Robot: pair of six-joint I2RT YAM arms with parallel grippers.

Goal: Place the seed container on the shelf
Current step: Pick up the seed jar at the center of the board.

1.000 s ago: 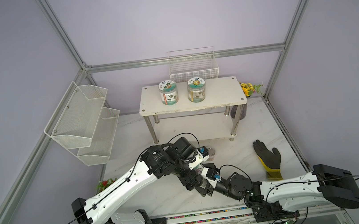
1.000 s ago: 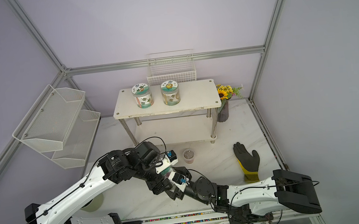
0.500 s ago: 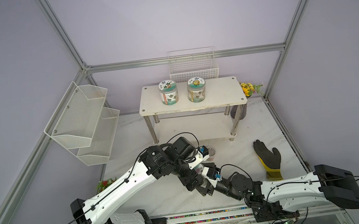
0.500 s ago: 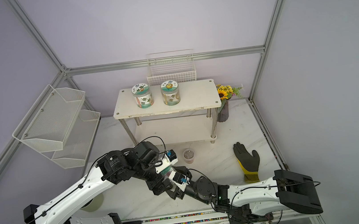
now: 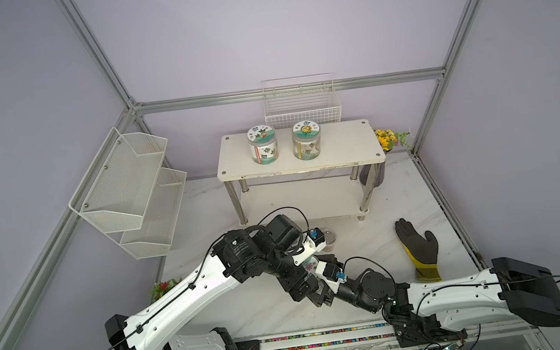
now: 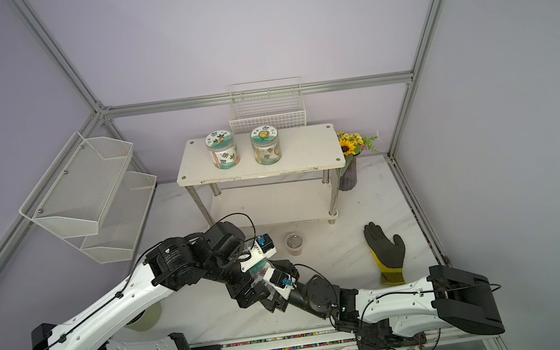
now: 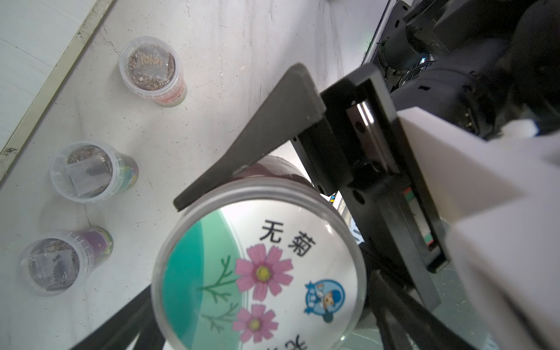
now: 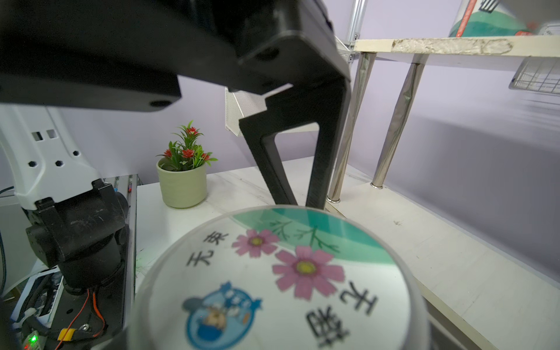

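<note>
In front of the shelf [image 5: 340, 146], the right gripper [image 6: 262, 271] is clamping the seed container [image 7: 257, 272]; the left gripper [image 7: 263, 325] is standing apart around it.

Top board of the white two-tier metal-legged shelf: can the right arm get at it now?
Probably not yet. The left arm crosses between the shelf and the right gripper, its fingers open around the clear, pink-flower-lidded seed jar held there. The board's right third is bare.

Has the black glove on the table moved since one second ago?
No. The glove lies in the same spot as before, equally far from the nearest leg of the shelf, with its fingers pointing toward the back wall.
</note>
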